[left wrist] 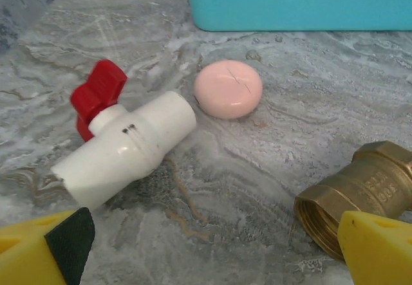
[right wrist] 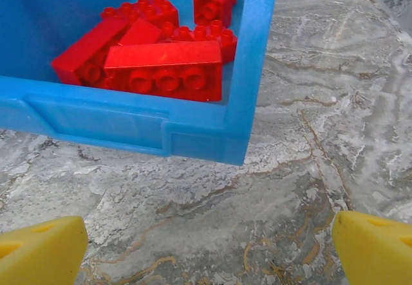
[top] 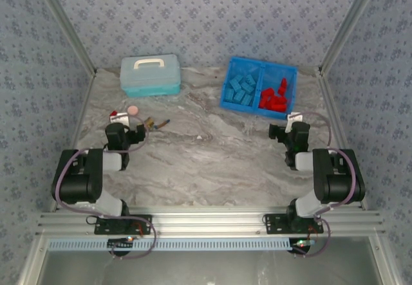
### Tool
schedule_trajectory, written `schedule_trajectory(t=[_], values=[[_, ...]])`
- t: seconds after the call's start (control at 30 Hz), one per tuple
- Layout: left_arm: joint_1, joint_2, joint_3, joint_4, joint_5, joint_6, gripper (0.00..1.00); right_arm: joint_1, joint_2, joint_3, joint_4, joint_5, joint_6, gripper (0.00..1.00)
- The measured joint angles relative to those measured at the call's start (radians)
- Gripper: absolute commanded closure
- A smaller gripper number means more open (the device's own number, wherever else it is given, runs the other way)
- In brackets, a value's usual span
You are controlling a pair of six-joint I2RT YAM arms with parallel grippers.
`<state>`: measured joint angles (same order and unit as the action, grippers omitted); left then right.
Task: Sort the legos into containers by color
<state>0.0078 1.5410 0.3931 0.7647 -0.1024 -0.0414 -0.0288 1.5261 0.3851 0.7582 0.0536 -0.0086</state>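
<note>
Legos point(top: 242, 91) in tray point(top: 226, 87), arms point(top: 78, 181) point(top: 336, 177) folded, jaws wide

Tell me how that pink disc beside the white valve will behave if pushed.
The pink disc lies flat, so it would probably slide rather than roll. Its smooth, domed top looks slippery to pinch. A fine crack across it hints it may be brittle.

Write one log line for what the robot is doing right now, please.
left gripper: open, empty | right gripper: open, empty | light blue legos: left compartment of tray | red legos: right compartment
</note>
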Motion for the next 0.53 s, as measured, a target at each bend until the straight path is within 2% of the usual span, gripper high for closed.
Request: schedule_trajectory(t=[0.53], values=[[0.003,0.0,0.001,0.022,0.024,0.0,0.01,-0.002,0.0,0.0,0.004,-0.029,-0.001,0.0]])
